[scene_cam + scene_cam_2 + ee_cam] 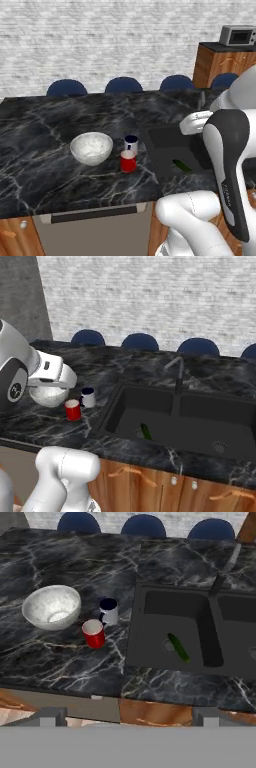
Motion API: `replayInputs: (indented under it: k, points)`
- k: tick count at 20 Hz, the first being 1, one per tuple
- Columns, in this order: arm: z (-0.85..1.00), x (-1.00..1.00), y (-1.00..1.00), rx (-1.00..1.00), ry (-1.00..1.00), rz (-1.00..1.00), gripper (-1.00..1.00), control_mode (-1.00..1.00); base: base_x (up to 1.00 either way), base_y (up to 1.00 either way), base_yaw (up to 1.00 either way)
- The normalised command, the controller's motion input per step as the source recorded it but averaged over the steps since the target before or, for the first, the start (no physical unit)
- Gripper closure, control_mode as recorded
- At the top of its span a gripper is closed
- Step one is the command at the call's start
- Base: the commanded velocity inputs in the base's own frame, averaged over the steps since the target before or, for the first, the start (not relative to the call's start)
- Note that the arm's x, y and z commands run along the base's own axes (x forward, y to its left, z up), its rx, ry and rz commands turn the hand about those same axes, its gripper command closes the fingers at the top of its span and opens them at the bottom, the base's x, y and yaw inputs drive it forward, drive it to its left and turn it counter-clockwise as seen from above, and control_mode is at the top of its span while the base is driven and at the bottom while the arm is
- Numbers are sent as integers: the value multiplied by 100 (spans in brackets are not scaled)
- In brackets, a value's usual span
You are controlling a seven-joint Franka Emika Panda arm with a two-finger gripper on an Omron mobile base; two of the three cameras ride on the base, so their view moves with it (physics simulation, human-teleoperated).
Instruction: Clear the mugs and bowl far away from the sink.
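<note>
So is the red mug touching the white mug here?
Cannot tell. In the hand view the red mug overlaps the white mug's base with no visible gap; the left base view shows the same overlap, so contact is unclear.

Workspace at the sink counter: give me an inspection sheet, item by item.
Surface: black marble counter, dry-looking, no spills seen.
Job's things: red mug, white mug and white bowl stand upright, grouped close together left of the sink; red mug nearest the front edge.
Clutter: green cucumber lies in the left basin.
Grippers: gripper open, holding nothing.
Cables: nothing seen.
Surroundings: faucet behind the sink, blue chairs beyond the counter, microwave on a wooden cabinet, brick wall.
</note>
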Motion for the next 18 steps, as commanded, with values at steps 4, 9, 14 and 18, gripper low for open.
replayInputs:
  k: [4,9,14,18]
  points:
    - [0,0,0,0,0,0,-100,100,21,91,0]
    - [0,0,0,0,0,0,-100,100,51,66,0]
    - [0,0,0,0,0,0,-100,100,48,30,1]
    - [0,0,0,0,0,0,-100,100,15,0,-6]
